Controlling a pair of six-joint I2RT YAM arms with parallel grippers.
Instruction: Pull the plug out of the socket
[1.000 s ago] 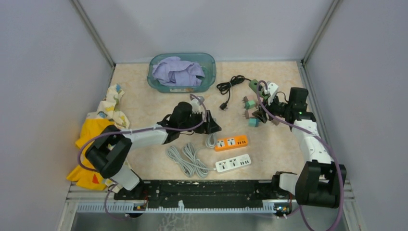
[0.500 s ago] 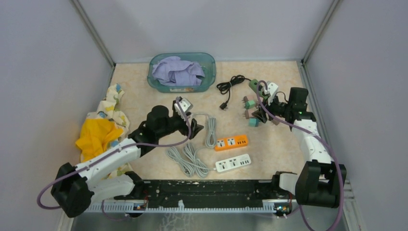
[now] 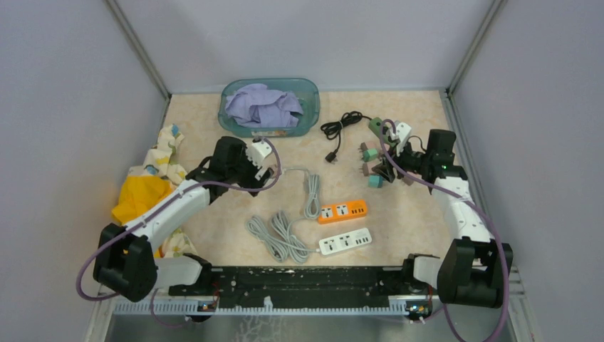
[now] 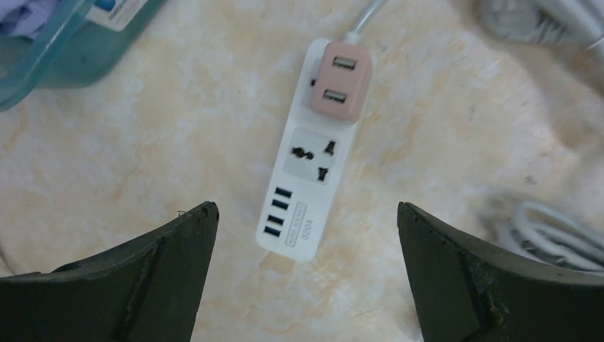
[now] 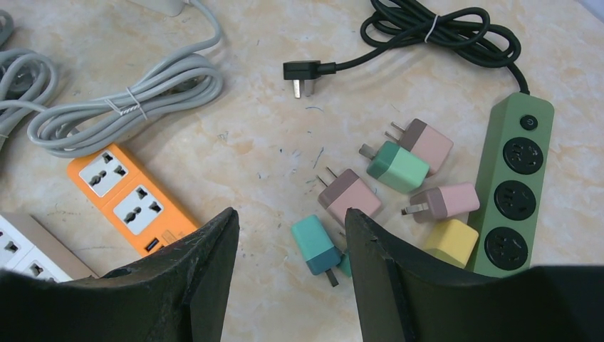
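Left claw: the left gripper is spread wide and holds nothing. It hangs over the white strip with 1 dark finger on each side, so I judge it is lined up for a descent.
Task's thing: the pink plug is seated in the end socket at the 12 o'clock end of the white power strip, not yet pulled.
Plug shape: a small rounded block in matte pink plastic, with 2 USB slots on its top face.
Strip: glossy white plastic, long and flat. It has 1 free universal socket mid-body and 4 black USB ports at the 6 o'clock end. Its lead leaves at 12 o'clock.
Surroundings: the teal basket is at 10 o'clock and a bundled grey cable at 4 o'clock, both apart from the strip.
Right claw: the right gripper is partly parted and empty, parked over loose plugs beside a green strip, out of the way.
Handling guess: the light strip may lift with the plug unless it is pinned.
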